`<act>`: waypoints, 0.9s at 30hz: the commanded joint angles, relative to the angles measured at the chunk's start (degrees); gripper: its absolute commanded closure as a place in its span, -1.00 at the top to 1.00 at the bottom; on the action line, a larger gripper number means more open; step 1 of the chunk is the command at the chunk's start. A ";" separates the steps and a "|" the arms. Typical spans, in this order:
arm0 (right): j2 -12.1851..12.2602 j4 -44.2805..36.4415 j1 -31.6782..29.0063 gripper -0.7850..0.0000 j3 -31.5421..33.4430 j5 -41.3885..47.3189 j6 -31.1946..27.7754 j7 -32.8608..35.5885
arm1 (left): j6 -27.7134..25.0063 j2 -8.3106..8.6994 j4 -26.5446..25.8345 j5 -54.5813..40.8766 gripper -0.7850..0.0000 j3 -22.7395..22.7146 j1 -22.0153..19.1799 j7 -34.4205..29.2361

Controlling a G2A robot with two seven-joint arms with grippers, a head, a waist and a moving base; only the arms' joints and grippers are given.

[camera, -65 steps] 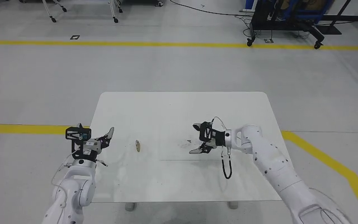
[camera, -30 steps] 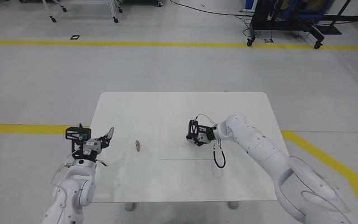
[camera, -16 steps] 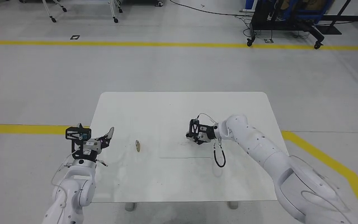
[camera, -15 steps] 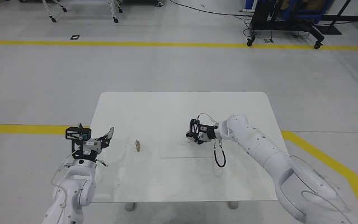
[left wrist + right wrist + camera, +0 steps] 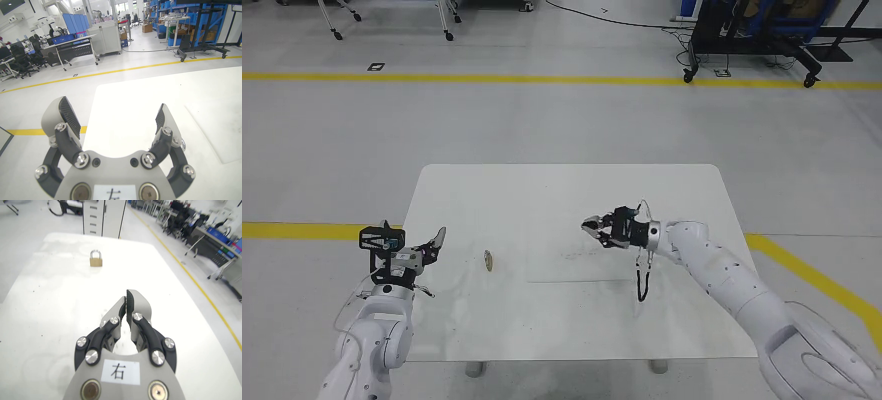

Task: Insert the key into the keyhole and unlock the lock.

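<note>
A small brass padlock (image 5: pixel 489 260) with a steel shackle stands on the left part of the white table (image 5: pixel 542 200); the right wrist view shows the padlock (image 5: pixel 96 261) upright, well ahead of the fingers. My right gripper (image 5: pixel 588 226) hovers above the table's middle, pointing toward the padlock. It is shut (image 5: pixel 126 298), pads pressed together. The key is hidden between the pads, and it is not lying on the table under them. My left gripper (image 5: pixel 434 265) is held open (image 5: pixel 117 119) at the table's left edge, with nothing between its fingers.
Dark scuff marks (image 5: pixel 121 330) dot the table under the right gripper. A thin white mat (image 5: pixel 211 132) covers the table's middle. A black cable (image 5: pixel 643 280) hangs from the right forearm. Yellow floor lines (image 5: pixel 542 78) run around the table.
The right gripper was open over the key, came down and shut there. It has now lifted and drawn back to the right, still shut. The left arm has not moved.
</note>
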 commanded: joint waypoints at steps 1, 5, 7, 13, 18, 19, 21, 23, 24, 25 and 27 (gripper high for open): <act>1.77 -0.56 -2.89 -1.00 3.09 0.99 0.64 -6.93 | 0.00 0.00 0.00 0.00 1.00 0.00 0.00 0.00; 3.30 -2.67 -5.59 -1.00 5.74 1.32 0.90 -9.66 | 0.00 0.00 0.00 0.00 1.00 0.00 0.00 0.00; 3.30 -2.67 -5.59 -1.00 5.74 1.32 0.90 -9.66 | 0.00 0.00 0.00 0.00 1.00 0.00 0.00 0.00; 3.30 -2.67 -5.59 -1.00 5.74 1.32 0.90 -9.66 | 0.00 0.00 0.00 0.00 1.00 0.00 0.00 0.00; 3.13 -3.25 -6.44 -1.00 5.95 3.83 -0.23 -9.19 | -1.26 -0.08 0.47 -2.96 1.00 -0.41 -0.73 -0.90; 2.97 -3.34 -6.59 -1.00 6.07 5.24 -0.79 -9.15 | -2.17 -0.12 0.54 -4.85 1.00 -0.55 -1.45 -1.48; 2.53 -4.05 -6.79 -1.00 5.74 8.27 -2.93 -9.54 | -8.10 -0.30 -0.29 -13.83 1.00 0.05 -2.81 -3.50; 2.02 -6.08 -7.19 -1.00 4.93 12.95 -4.37 -8.12 | -17.91 -0.43 -0.76 -32.02 1.00 0.33 -4.06 -9.46; 1.76 -8.08 -7.72 -1.00 4.35 17.02 -5.65 -6.85 | -22.45 -0.33 -0.67 -40.83 1.00 0.41 -4.99 -14.54; 1.66 -9.26 -8.02 -1.00 3.95 20.49 -7.34 -5.16 | -25.43 -0.06 -0.54 -45.76 1.00 0.24 -6.34 -19.99; 1.52 -10.11 -8.36 -1.00 3.78 26.33 -10.03 -2.47 | -27.54 0.28 -1.00 -49.86 1.00 0.85 -8.84 -26.72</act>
